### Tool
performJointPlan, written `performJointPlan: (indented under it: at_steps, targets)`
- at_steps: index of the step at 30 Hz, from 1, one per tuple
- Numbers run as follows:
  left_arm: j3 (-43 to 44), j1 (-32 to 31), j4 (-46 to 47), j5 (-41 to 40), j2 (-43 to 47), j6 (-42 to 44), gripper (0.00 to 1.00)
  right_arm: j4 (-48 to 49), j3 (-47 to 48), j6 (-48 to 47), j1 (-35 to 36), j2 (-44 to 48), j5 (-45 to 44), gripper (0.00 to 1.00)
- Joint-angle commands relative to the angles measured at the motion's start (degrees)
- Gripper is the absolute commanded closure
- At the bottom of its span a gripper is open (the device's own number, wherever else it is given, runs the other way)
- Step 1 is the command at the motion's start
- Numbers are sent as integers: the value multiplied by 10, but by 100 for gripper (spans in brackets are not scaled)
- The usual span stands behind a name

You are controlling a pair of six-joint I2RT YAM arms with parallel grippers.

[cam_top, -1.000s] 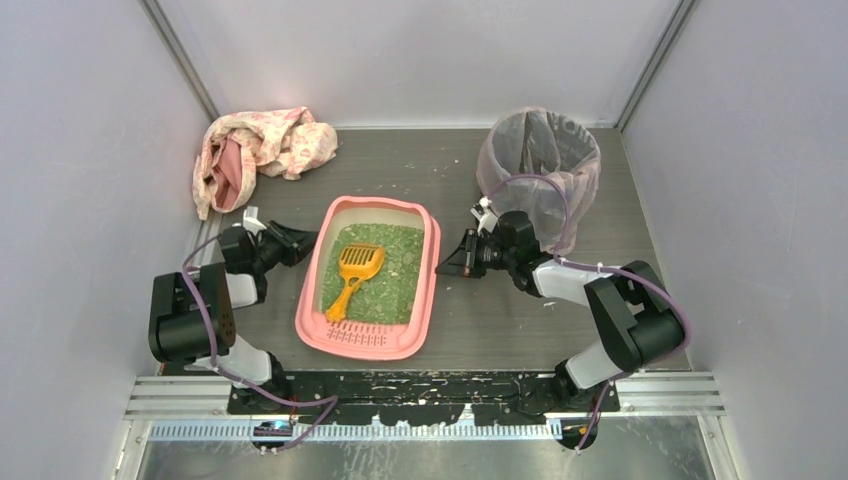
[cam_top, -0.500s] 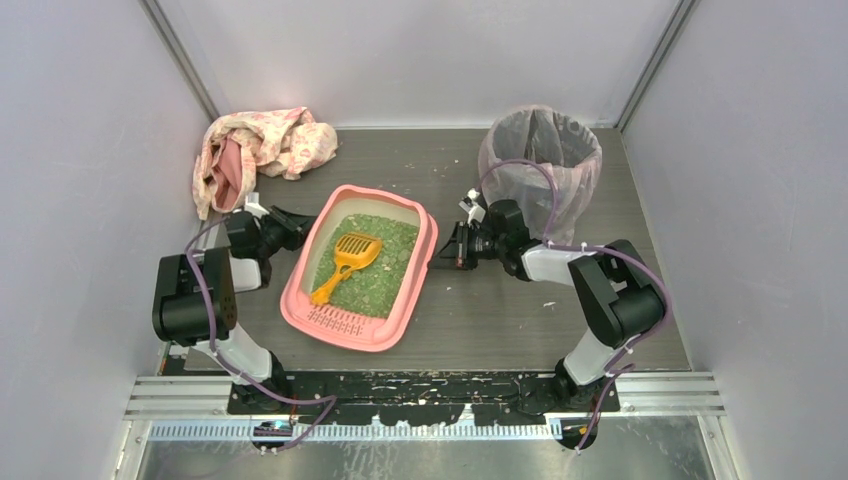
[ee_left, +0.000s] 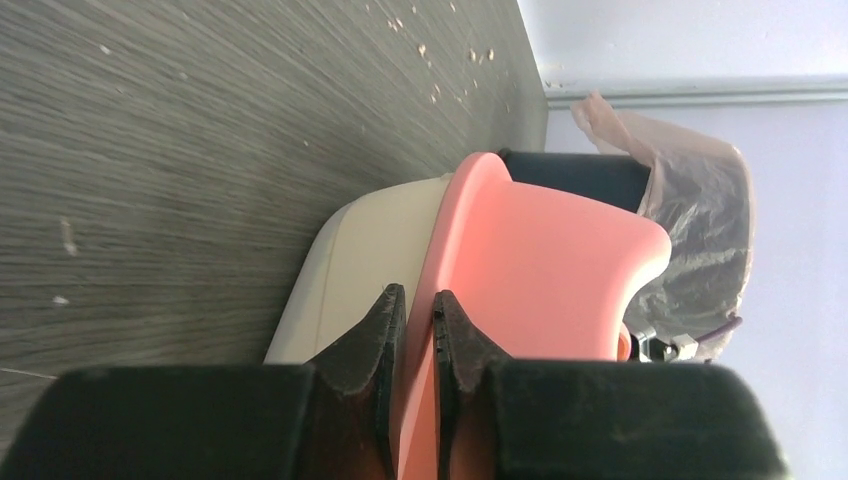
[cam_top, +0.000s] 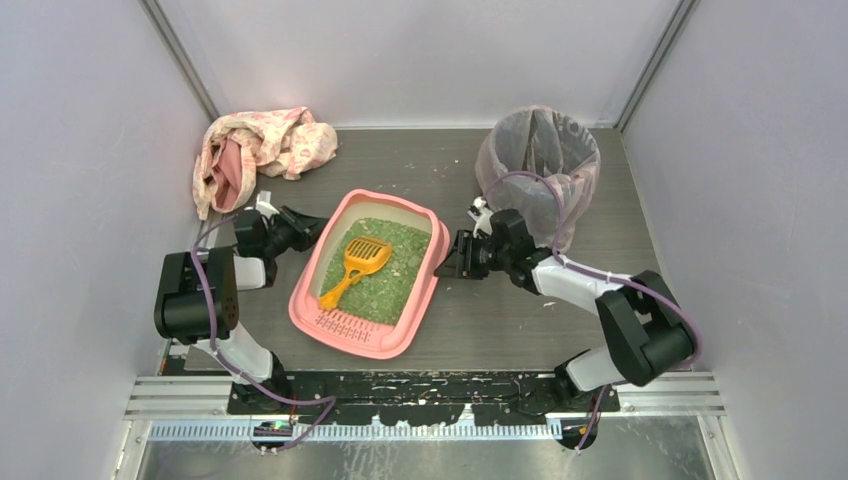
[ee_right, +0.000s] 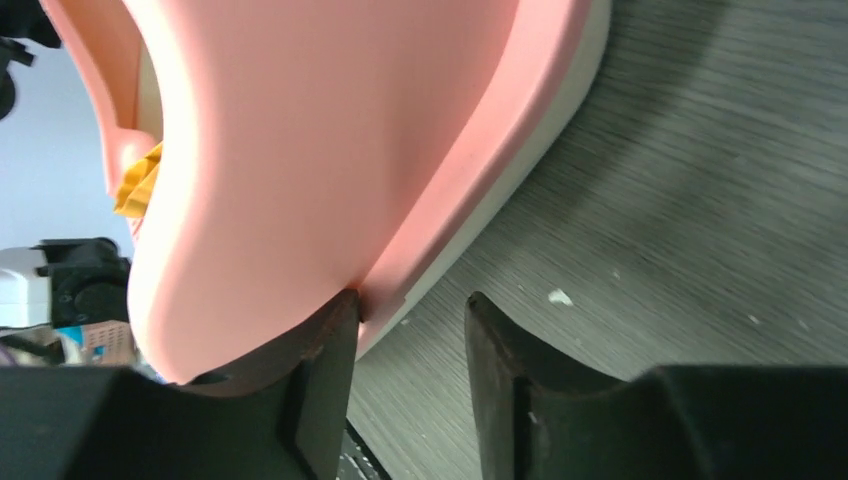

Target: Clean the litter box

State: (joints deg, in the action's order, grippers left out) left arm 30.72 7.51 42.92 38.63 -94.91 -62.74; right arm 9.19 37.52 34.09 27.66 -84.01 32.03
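The pink litter box (cam_top: 304, 296) lies askew mid-table with green granules and an orange scoop (cam_top: 355, 262) inside, its grate lip nearest the arms. My left gripper (cam_top: 314, 224) is shut on the box's far left rim; in the left wrist view both fingers (ee_left: 385, 335) pinch the pink rim (ee_left: 540, 260) at my left gripper (ee_left: 412, 312). My right gripper (cam_top: 448, 262) stands open astride the box's right rim. In the right wrist view the rim (ee_right: 300, 150) touches the inner side of one fingertip, and bare table shows between the jaws of my right gripper (ee_right: 405, 312).
A dark bin lined with a translucent pinkish bag (cam_top: 540, 160) stands at the back right, right behind my right arm. A crumpled pink patterned cloth (cam_top: 260, 150) lies in the back left corner. Crumbs dot the table. Walls close in on both sides.
My right gripper has opened at the box's right rim. The box has turned askew and shifted slightly, with my left gripper holding on throughout.
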Motion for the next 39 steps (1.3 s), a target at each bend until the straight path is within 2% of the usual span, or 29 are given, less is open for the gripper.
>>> performJointPlan:
  at_steps: [1,8,13,17,24,39]
  targets:
    - [10,-27,0,103,-1,-19,92,-85,-18,-41,8,54,-86,48]
    - [14,-27,-12,110,-2,-13,91,-88,-44,-32,25,81,-105,44]
    - [27,-26,-75,109,14,22,91,-88,-40,-22,50,81,-121,48]
    - [39,-26,-86,108,13,21,91,-82,-12,-17,81,40,-135,53]
    - [48,-25,-76,104,5,10,92,-62,62,-6,134,-60,-157,53]
    - [66,-9,-114,97,7,33,92,-88,201,-36,123,-195,-151,57]
